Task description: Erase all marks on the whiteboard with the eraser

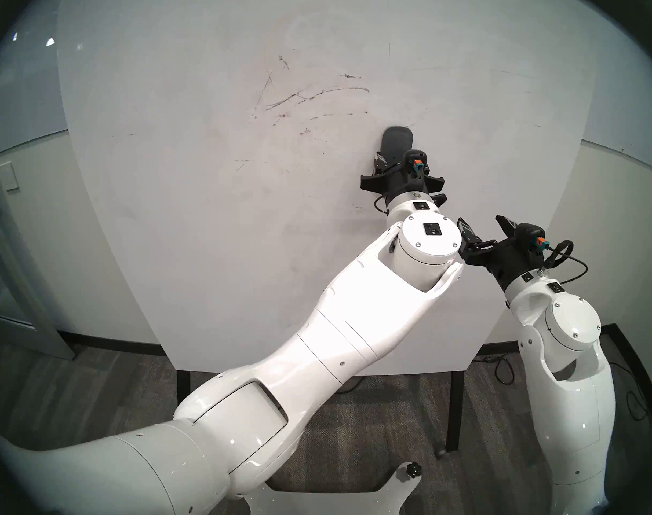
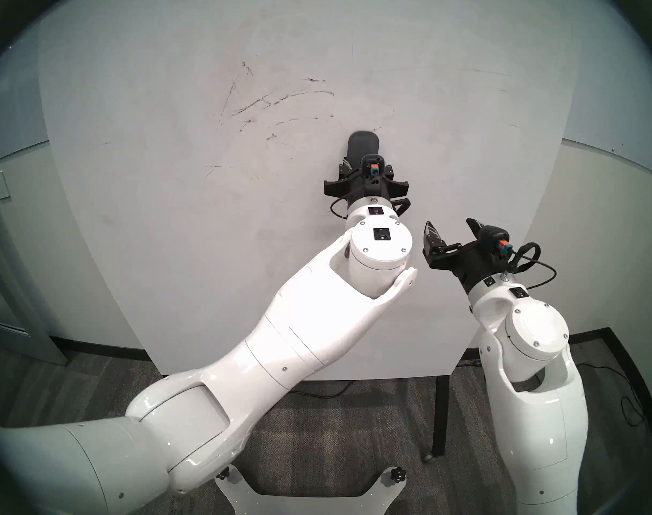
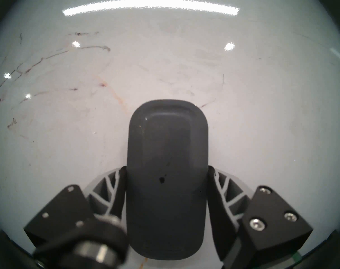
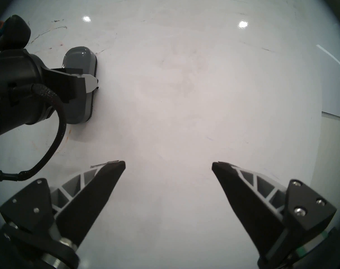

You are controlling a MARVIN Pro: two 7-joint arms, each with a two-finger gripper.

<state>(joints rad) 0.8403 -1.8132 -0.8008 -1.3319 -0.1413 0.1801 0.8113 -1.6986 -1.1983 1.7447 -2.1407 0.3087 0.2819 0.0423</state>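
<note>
— Where was the eraser (image 3: pixel 166 177) when you looked?

— I had it in the left hand (image 3: pixel 166 187), both fingers (image 3: pixel 114 193) clamped on its long sides. It stood lengthwise, rounded end up, and lay flat against the whiteboard (image 1: pixel 205 243). In the right wrist view its dark pad edge sat touching the panel.

— And the marks?

— The black-grey streaks (image 1: pixel 309 94) were up and to the left of the eraser, well clear of it. A short scratch (image 1: pixel 242 165) sat further left, level with the hand. From the left wrist I saw a faint orange line (image 3: pixel 114 94) running down toward the eraser's upper left corner, and a thin dark stroke (image 3: pixel 207 103) just off its upper right corner. I also caught a bit of orange showing below its lower end. I saw pale smudges (image 3: pixel 184 80) above it.

— What about the right side?

— My right hand (image 4: pixel 168 165) was spread wide, holding nothing, its tips pointed at a bare patch of whiteboard, lower and to the right of the left one. I couldn't tell whether those tips touched the panel.

— The stand?

— I saw black legs (image 1: pixel 453 410) on grey carpet (image 1: pixel 94 391).
</note>
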